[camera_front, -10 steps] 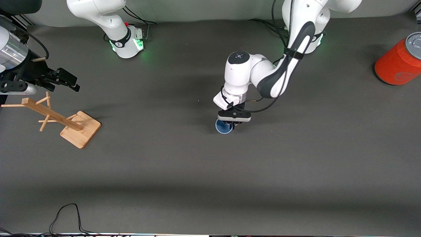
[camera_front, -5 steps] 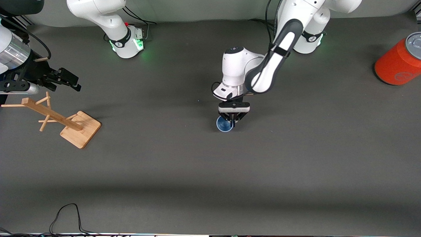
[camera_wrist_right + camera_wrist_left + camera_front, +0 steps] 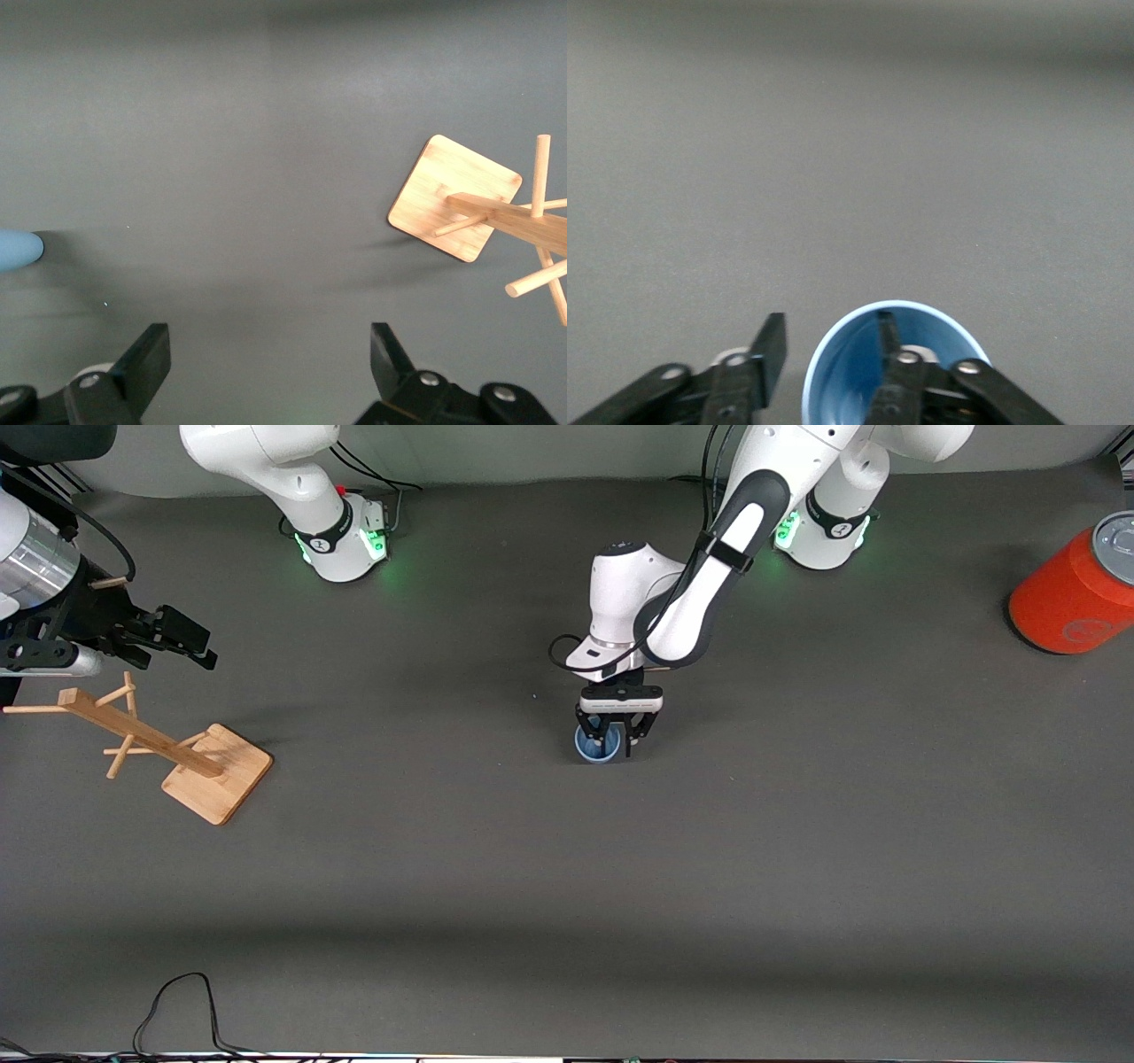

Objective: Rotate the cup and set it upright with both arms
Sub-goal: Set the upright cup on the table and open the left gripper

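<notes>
The left hand (image 3: pixel 616 741) straddles the upright pale-blue plastic cup's (image 3: pixel 599 746) rim, fingers parted, wall loose between them. Light, thin-walled and slippery, it likely suits a gentle rim pinch. The right hand (image 3: pixel 182 640) waits open.

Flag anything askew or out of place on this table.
Nothing is spilled or damaged. The cup stands upright mid-table, its wall between the open fingers of the left claw, one finger inside it. The right claw waits open above the wooden rack.

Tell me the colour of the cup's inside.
Blue: the cup shows a deeper blue interior with a paler rim, best seen in the left wrist view.
</notes>
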`<action>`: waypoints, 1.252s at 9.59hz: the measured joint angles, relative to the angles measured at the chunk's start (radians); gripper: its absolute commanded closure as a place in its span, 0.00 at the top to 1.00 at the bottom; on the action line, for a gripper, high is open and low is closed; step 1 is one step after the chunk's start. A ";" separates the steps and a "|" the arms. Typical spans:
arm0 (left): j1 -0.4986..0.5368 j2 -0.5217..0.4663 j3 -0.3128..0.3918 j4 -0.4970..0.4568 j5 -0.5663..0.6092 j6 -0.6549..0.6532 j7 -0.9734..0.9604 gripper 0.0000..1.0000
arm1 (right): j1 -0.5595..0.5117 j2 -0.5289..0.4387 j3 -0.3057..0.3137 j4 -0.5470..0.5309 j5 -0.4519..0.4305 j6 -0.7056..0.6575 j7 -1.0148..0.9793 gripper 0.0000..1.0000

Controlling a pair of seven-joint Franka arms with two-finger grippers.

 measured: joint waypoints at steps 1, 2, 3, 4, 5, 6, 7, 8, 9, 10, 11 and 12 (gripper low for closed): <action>-0.002 0.000 0.000 0.001 0.000 0.000 -0.002 1.00 | 0.000 -0.001 0.000 0.000 -0.010 0.000 0.000 1.00; -0.001 -0.003 0.000 0.003 0.000 0.000 -0.003 1.00 | 0.000 -0.003 0.000 0.000 -0.021 0.000 0.000 1.00; 0.000 -0.008 0.001 0.006 -0.006 0.000 -0.004 1.00 | 0.000 -0.005 0.002 0.000 -0.032 -0.001 0.000 1.00; 0.007 -0.015 0.001 0.007 -0.031 0.000 -0.002 1.00 | 0.001 -0.006 0.007 0.000 -0.044 -0.004 0.000 1.00; 0.018 -0.019 0.001 0.012 -0.098 0.000 0.040 1.00 | 0.001 -0.006 0.016 0.000 -0.054 -0.009 0.000 1.00; 0.030 -0.021 0.001 0.022 -0.219 0.000 0.152 1.00 | 0.002 -0.006 0.020 0.000 -0.059 -0.015 0.000 1.00; 0.038 -0.028 0.002 0.042 -0.362 -0.013 0.298 1.00 | 0.002 -0.007 0.021 0.000 -0.061 -0.017 0.000 1.00; 0.042 -0.042 0.003 0.072 -0.489 -0.062 0.439 1.00 | 0.002 -0.007 0.021 0.000 -0.062 -0.018 -0.002 1.00; 0.044 -0.059 0.003 0.121 -0.608 -0.147 0.569 1.00 | 0.002 -0.007 0.021 0.001 -0.062 -0.023 -0.003 1.00; 0.045 -0.073 0.004 0.182 -0.718 -0.249 0.696 1.00 | 0.002 -0.008 0.021 0.005 -0.063 -0.035 -0.004 1.00; 0.053 -0.082 0.008 0.255 -0.811 -0.366 0.816 1.00 | 0.002 -0.008 0.021 0.010 -0.063 -0.050 -0.004 1.00; 0.085 -0.089 0.010 0.328 -0.885 -0.487 0.936 1.00 | 0.002 -0.009 0.021 0.015 -0.064 -0.059 -0.005 1.00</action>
